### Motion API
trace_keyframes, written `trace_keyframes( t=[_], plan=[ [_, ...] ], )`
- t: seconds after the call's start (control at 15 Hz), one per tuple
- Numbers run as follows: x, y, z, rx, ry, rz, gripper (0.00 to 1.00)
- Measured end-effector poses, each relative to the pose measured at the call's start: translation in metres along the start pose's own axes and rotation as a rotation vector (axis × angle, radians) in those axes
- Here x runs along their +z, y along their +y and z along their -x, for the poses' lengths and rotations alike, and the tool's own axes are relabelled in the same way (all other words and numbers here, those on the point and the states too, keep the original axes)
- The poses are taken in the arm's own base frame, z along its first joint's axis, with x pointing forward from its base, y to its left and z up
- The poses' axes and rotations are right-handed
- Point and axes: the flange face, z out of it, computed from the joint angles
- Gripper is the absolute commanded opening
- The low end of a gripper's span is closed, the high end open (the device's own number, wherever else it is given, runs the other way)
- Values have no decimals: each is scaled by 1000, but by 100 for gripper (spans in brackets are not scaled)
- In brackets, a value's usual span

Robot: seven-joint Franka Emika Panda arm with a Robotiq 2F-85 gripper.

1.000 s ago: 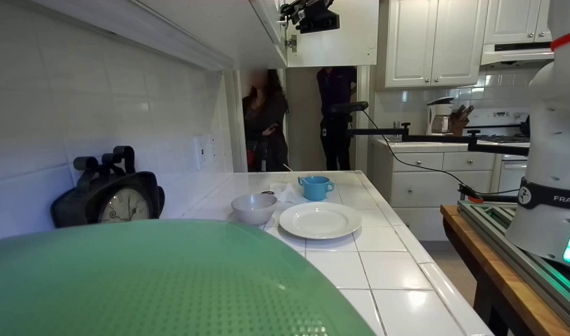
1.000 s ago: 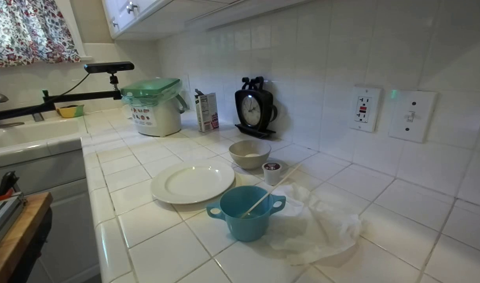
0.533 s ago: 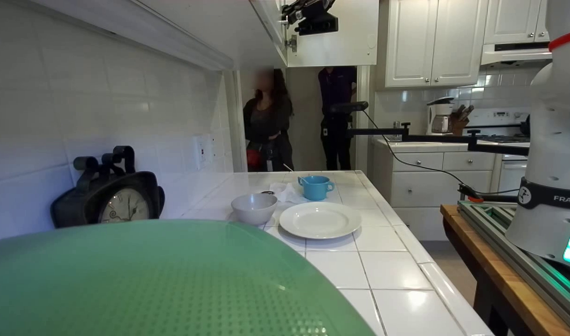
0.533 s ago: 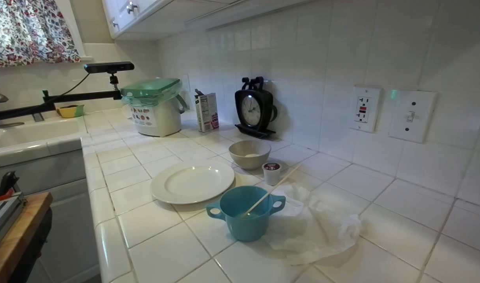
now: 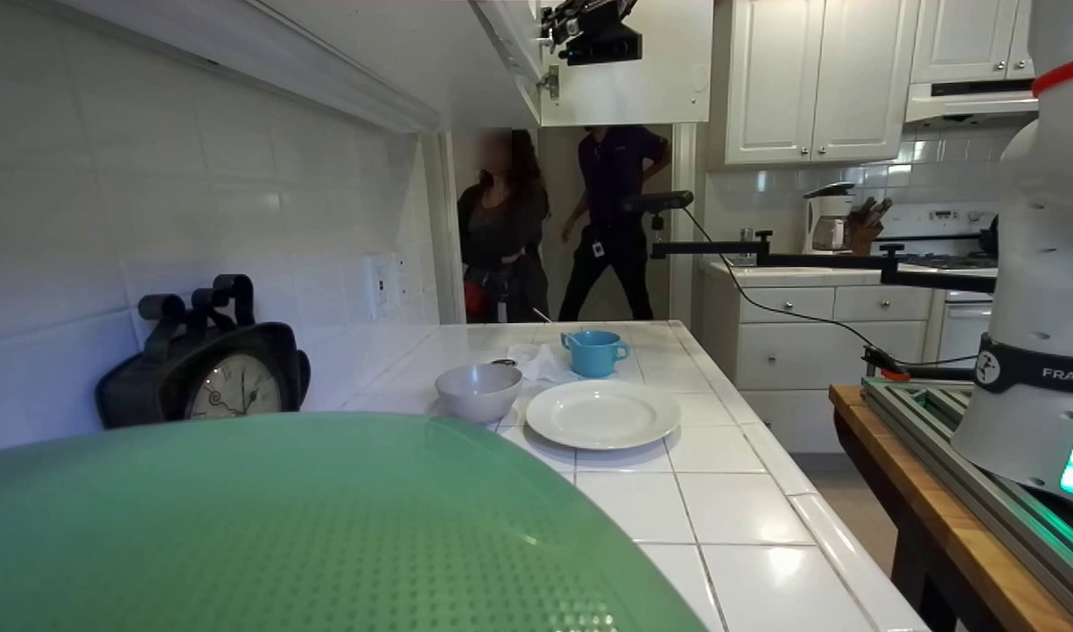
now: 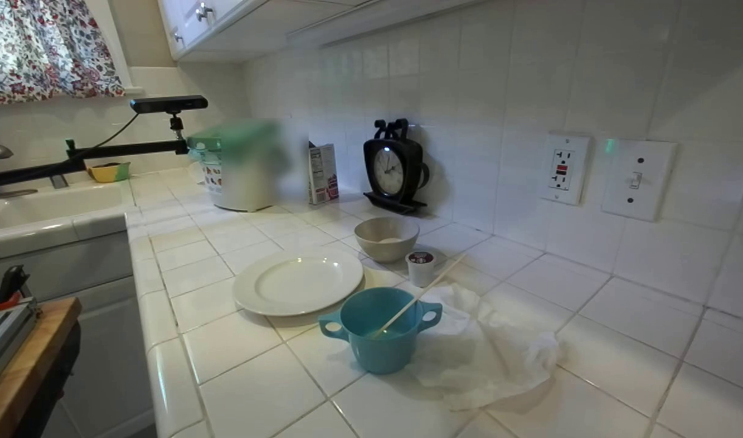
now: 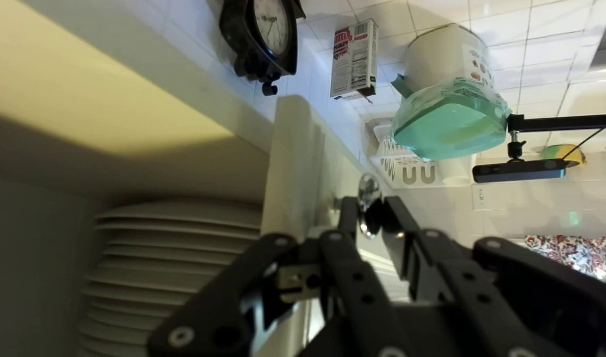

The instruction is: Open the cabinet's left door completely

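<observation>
The white overhead cabinet (image 5: pixel 387 53) is seen from below. Its left door (image 5: pixel 512 31) stands slightly ajar at the top of an exterior view; its upper part is out of frame. In the wrist view the door's thick edge (image 7: pixel 293 173) stands off the cabinet inside, where stacked plates (image 7: pixel 179 248) show. My gripper (image 7: pixel 371 210) is closed around a shiny metal knob (image 7: pixel 369 191) on that door's outer face, one fingertip on each side. The gripper also shows at the top of an exterior view (image 5: pixel 556 31), beside the door.
The matching right door (image 5: pixel 651 79) stands wide open beyond my gripper. Below on the counter are a plate (image 5: pixel 602 414), a bowl (image 5: pixel 479 392), a blue cup (image 5: pixel 594 354), a clock (image 6: pixel 393 167) and a green-lidded bin (image 7: pixel 449 124). A camera arm (image 5: pixel 822 262) reaches over the counter.
My gripper has moved slightly outward, away from the cabinet. The left door has swung out a little with it, and its gap looks wider. A person in the doorway has moved.
</observation>
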Motion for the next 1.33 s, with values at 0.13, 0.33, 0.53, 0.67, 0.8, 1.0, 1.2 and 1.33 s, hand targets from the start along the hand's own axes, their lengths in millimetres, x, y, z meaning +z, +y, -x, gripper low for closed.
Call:
trace_keyframes(
  t=[0.13,0.33,0.53,0.67,0.8,1.0,1.2,1.33],
  plan=[
    [-4,-5,-2,-3,-15,1,7],
    [-7,-17,-9,3,-58,15,9],
    [-9,-33,-16,27,-105,52,4],
    [-10,-43,-21,52,-135,84,4],
    [-10,-55,-28,81,-170,119,4],
    [-10,-77,-38,113,-225,167,4],
    [-11,-101,-44,142,-260,212,4],
    [-11,-117,-46,160,-270,239,4]
  ],
)
